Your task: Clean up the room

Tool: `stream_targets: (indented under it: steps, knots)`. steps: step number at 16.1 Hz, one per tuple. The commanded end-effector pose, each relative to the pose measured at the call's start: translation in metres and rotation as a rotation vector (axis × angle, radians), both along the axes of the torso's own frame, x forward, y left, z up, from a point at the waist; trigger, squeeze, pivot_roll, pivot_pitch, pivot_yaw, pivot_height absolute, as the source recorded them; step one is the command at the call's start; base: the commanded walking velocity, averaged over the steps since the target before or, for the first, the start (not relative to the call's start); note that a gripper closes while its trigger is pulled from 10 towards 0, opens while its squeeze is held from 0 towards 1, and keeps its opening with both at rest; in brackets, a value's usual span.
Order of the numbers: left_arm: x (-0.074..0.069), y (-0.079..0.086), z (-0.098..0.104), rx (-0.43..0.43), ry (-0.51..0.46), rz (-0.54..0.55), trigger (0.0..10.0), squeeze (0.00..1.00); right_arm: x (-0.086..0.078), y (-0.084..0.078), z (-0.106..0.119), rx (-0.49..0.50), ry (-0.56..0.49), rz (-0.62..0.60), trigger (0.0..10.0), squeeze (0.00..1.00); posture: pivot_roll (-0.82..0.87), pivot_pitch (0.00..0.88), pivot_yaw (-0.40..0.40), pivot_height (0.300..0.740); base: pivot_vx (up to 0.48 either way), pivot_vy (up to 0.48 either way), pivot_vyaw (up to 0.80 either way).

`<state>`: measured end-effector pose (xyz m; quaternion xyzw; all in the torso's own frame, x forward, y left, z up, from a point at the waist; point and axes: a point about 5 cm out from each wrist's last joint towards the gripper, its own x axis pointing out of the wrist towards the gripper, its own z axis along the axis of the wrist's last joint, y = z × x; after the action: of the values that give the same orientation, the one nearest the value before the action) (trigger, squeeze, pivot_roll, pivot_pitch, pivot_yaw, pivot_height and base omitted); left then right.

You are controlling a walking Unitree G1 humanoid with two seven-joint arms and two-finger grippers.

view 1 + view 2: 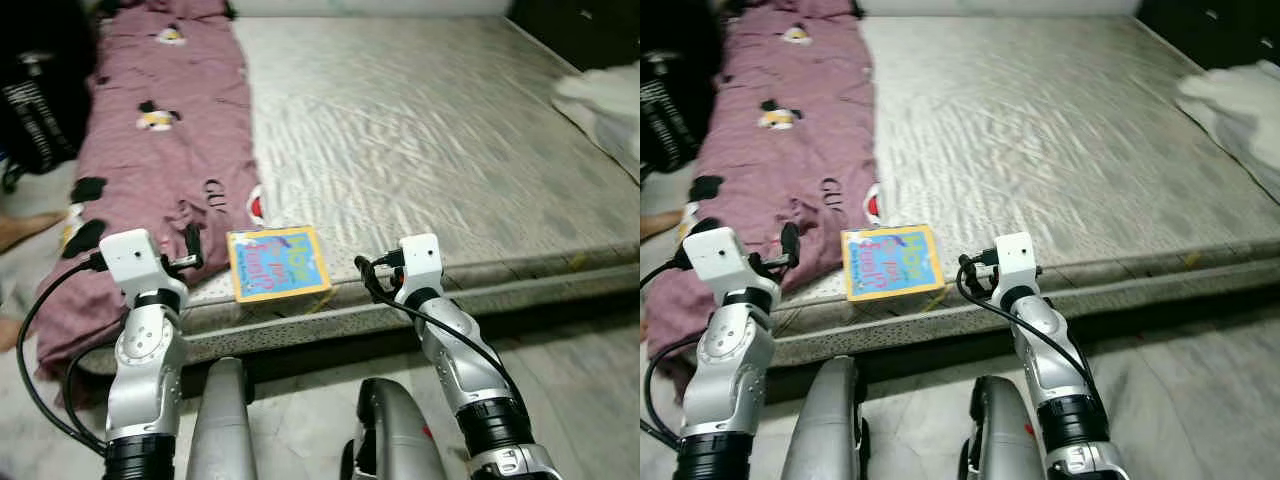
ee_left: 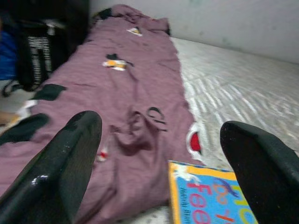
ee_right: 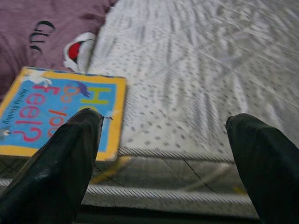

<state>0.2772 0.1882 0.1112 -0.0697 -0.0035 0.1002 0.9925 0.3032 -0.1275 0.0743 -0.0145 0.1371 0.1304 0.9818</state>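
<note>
just book (image 1: 277,262) at mattress (image 1: 430,150) edge

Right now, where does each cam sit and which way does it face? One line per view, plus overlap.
Head stereo pair: on the head, looking forward and down at the mattress, both arms raised before its edge.
Left wrist: looks along open fingers at the purple blanket and a corner of the book.
Right wrist: looks along open fingers at the mattress edge.
Shared: all views catch the book, which lies flat at the mattress edge.
</note>
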Motion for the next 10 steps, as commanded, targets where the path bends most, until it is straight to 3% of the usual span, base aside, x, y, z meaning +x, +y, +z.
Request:
stream_targets:
  steps: [1, 7, 10]
  knots:
    - [0.0, -0.001, 0.0, -0.003, 0.007, 0.011, 10.0, 0.0, 0.002, 0.0, 0.004, -0.007, -0.012, 0.008, 10.0, 0.0, 0.02, 0.105, -0.054, 0.613, 0.0, 0.0, 0.0]
    - [0.005, -0.002, -0.001, -0.027, 0.011, 0.002, 10.0, 0.0, 0.002, -0.001, 0.004, -0.009, -0.013, 0.013, 10.0, 0.0, 0.01, 0.107, -0.06, 0.538, 0.0, 0.0, 0.0]
    - [0.012, -0.006, 0.001, -0.045, 0.005, -0.002, 10.0, 0.0, 0.002, -0.002, 0.005, -0.008, -0.015, 0.01, 10.0, 0.0, 0.0, 0.118, -0.063, 0.538, 0.0, 0.0, 0.0]
